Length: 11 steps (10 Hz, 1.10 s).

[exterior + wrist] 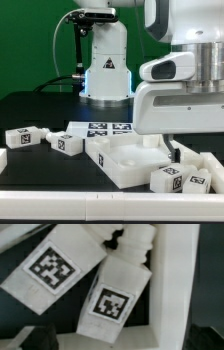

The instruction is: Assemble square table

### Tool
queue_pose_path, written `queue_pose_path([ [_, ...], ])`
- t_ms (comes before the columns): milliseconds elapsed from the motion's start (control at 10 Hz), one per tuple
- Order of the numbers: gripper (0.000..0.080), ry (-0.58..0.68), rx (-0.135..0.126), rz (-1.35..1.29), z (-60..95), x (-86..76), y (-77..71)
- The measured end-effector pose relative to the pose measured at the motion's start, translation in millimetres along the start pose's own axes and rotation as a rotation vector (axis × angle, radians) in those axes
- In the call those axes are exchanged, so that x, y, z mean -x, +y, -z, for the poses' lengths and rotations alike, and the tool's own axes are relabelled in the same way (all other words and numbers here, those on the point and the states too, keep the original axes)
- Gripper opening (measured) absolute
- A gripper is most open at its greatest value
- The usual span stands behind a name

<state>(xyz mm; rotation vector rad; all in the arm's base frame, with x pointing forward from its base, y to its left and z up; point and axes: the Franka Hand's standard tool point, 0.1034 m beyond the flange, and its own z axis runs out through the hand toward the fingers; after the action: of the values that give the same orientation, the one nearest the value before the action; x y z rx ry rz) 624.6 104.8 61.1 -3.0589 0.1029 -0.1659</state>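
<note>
Assembly barely begun, judging by the layout: no leg is mounted and all parts lie loose on the black table [40,170]. At the exterior view's left, the far-left leg [22,137] lies on its side, with the second leg [68,143] just beside it, right next to the top's left corner. Next, further back, the marker board [105,128] lies flat in front of the robot base [105,75]. In the middle, the square table top [125,165] lies rim up, empty inside as far as visible, with no leg in any corner. Above its right part hangs the gripper [176,151], jaws spread wide and holding nothing. At the near side on the exterior view's right, the third leg [168,180] and fourth leg [197,183] lie side by side against the top's rim; I cannot tell whether they rest on it or only touch it. The wrist view looks down on two tagged legs lying side by side, probably this pair, with a white rim alongside them. Still to do, by my read: pick up each leg, seat it in a corner and twist it home, four times, then turn the table upright. Count: one table top, four legs (two left, two right), one marker board, one gripper.
</note>
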Motion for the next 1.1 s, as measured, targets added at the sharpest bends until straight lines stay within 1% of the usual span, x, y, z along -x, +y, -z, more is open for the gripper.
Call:
queue_pose_path([
  [300,0.0649,-0.003,0.000,0.001,-1.8,1.2,0.1],
  [500,0.0649,-0.014,-0.011,-0.044,-9.9,-2.7,12.7],
  [600,0.0649,-0.013,-0.013,-0.048,-12.9,-7.0,10.8],
  [800,0.0649,-0.005,-0.018,-0.043,-16.7,-9.8,3.0],
  [1100,0.0649,0.008,-0.020,-0.013,-28.8,-7.5,4.7],
])
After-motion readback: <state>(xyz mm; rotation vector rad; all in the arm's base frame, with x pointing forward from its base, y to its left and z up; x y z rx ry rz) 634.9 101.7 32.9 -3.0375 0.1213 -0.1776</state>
